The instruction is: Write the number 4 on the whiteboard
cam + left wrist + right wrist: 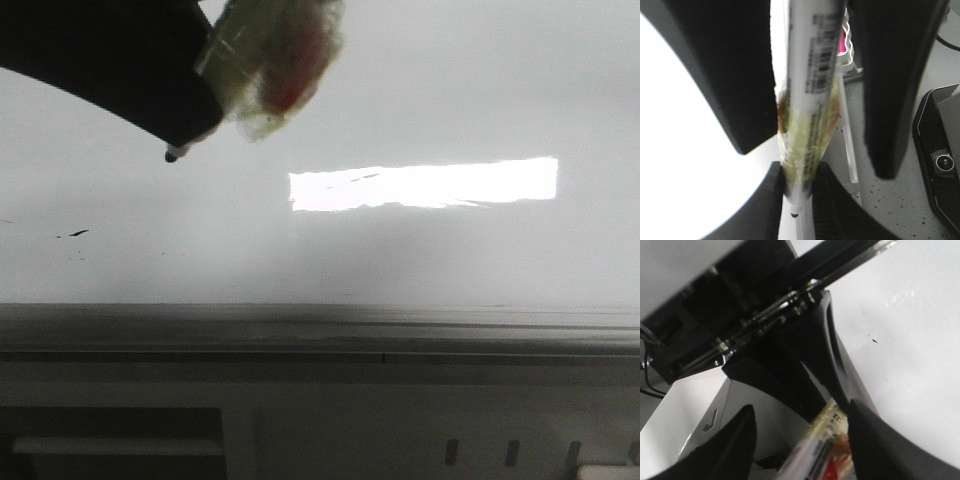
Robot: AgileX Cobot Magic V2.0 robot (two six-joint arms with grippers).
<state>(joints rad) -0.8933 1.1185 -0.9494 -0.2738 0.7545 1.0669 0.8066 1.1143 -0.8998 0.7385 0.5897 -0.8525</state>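
Note:
The whiteboard (450, 250) is a glossy pale grey board with a grey edge rail (320, 330) along its near side. No strokes of the number 4 show on it. My left gripper (797, 200) is shut on a white marker (812, 75) wrapped in yellowish tape, whose black tip (794, 215) pokes out past the fingers. In the front view the left gripper (190, 130) is at the upper left, with the marker tip (170, 155) well above the board. My right gripper (802, 430) is open, with the taped marker (815, 455) showing between its fingers.
A bright rectangular light reflection (425, 183) lies mid-board. Tiny black specks (78, 233) mark the board's left side. In the left wrist view a black device (940, 160) rests on a speckled table (890, 210) beside a clear strip (847, 145).

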